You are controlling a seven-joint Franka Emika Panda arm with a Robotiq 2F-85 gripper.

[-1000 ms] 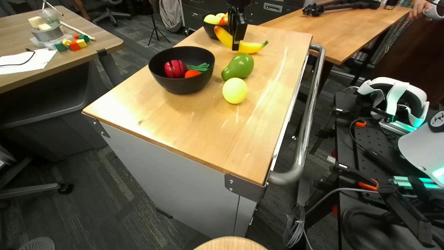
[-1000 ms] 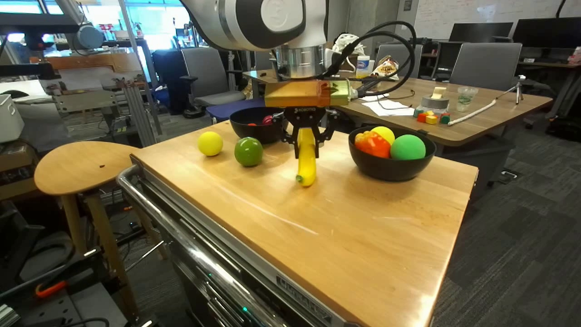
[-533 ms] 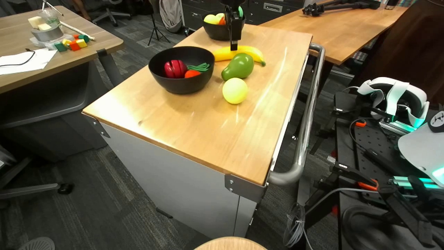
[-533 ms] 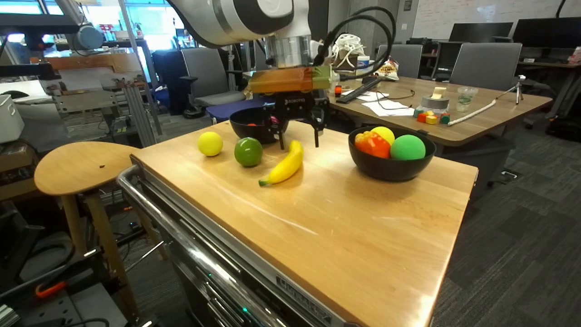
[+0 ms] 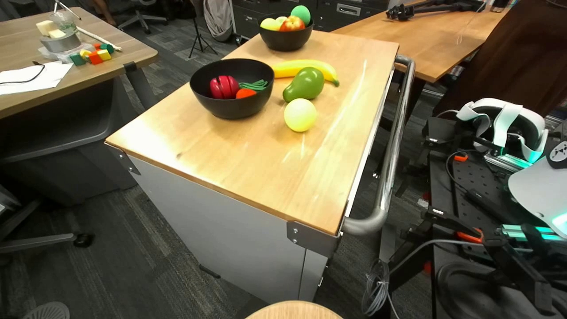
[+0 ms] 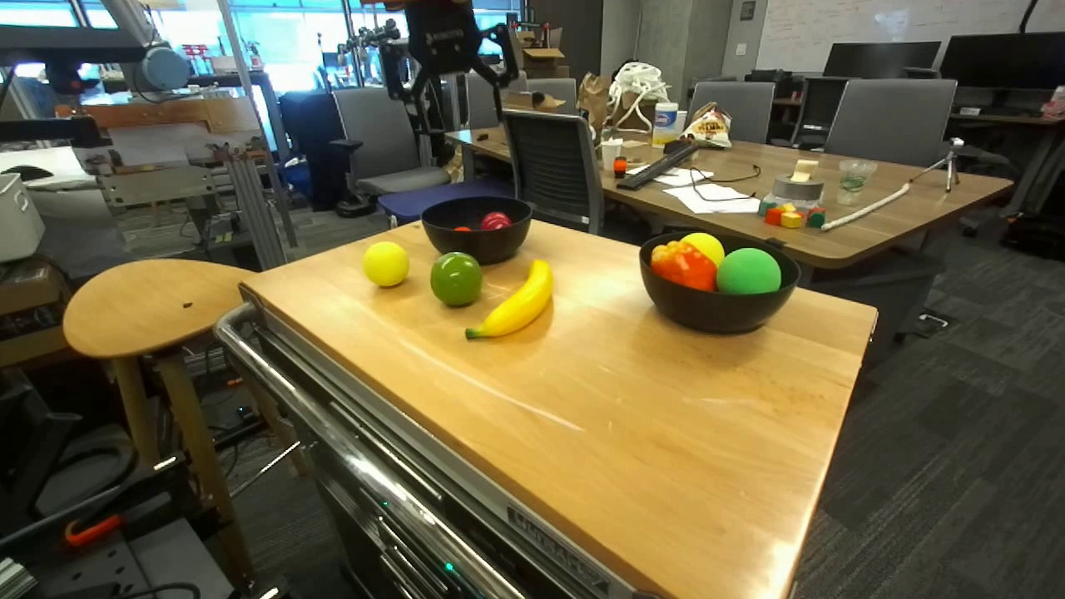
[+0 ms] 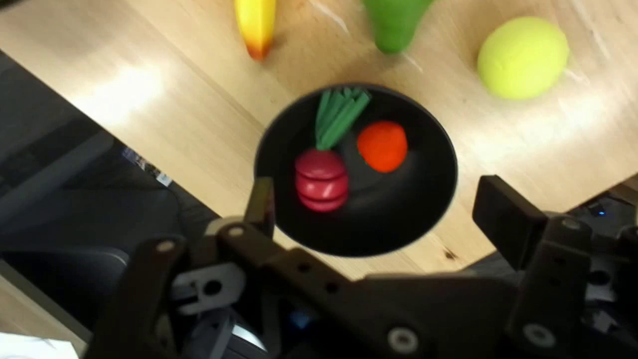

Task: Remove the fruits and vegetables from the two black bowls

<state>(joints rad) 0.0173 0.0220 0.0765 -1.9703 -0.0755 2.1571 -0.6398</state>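
A banana [image 6: 520, 309] is lying on the worktop [image 6: 666, 416] while the tool [image 7: 376, 197] is hanging with its fingers [image 7: 506, 219] apart

The tool is hanging high up, its two fingers standing wide apart. In the wrist view, a black bowl [image 7: 398, 219] is showing below, framed by those fingers. That bowl is holding a red sliced vegetable [image 7: 322, 183], a bundle of green stalks [image 7: 340, 117] and an orange-red piece [image 7: 383, 146]; the stalks are lying just beside the red vegetable.

A second black bowl [image 6: 715, 318] is standing well apart on the same worktop. A green ball [image 6: 749, 271], a red-and-orange piece [image 6: 684, 264] and pale yellow fruit [image 5: 269, 24] are sitting inside it.

Three pieces are resting outside the bowls. The banana is lying with its green tip pointing toward the edge where a metal rail [image 5: 394, 155] is running. A green pear [image 5: 305, 84] is lying near it, and a yellow ball [image 6: 386, 264] is sitting beyond, so the pear is resting between banana and ball.

In an exterior view, a wooden stool [image 6: 150, 308] is standing beside the worktop.
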